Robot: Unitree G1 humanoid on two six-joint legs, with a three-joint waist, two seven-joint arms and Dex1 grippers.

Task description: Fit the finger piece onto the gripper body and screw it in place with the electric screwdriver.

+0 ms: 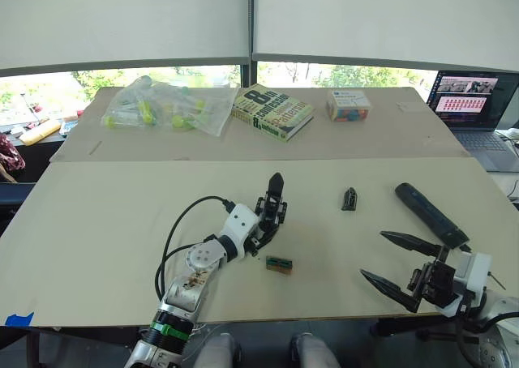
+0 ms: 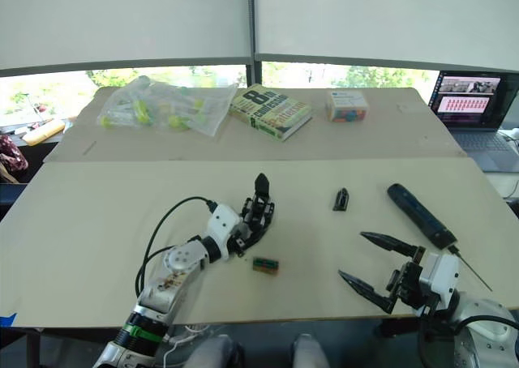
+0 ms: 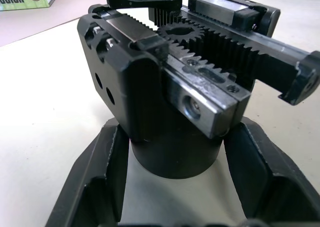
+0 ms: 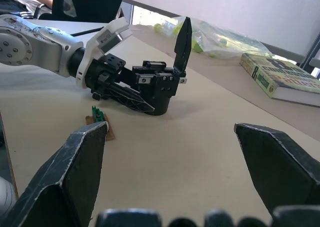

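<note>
The left gripper (image 1: 263,226) is clasped around the base of the gripper body (image 1: 272,208), its two black fingers pressed to either side of the round bottom, as the left wrist view shows close up, and the body stands upright on the pale surface (image 1: 105,222) with its pointed finger sticking up. Just in front of it, toward the robot, lies a small green-and-brown block (image 1: 279,264). The right gripper (image 1: 399,267) hovers low over the near right part of the surface with its fingers spread wide and nothing between them. The electric screwdriver (image 1: 430,214) lies flat just beyond that gripper, slanted, apart from it. The finger piece (image 1: 349,198) sits by itself on the surface between the gripper body and the screwdriver. Farther back are a book (image 1: 272,111), a plastic bag of yellow-green items (image 1: 166,106) and a small box (image 1: 348,104), with a laptop (image 1: 474,100) at the far right.
</note>
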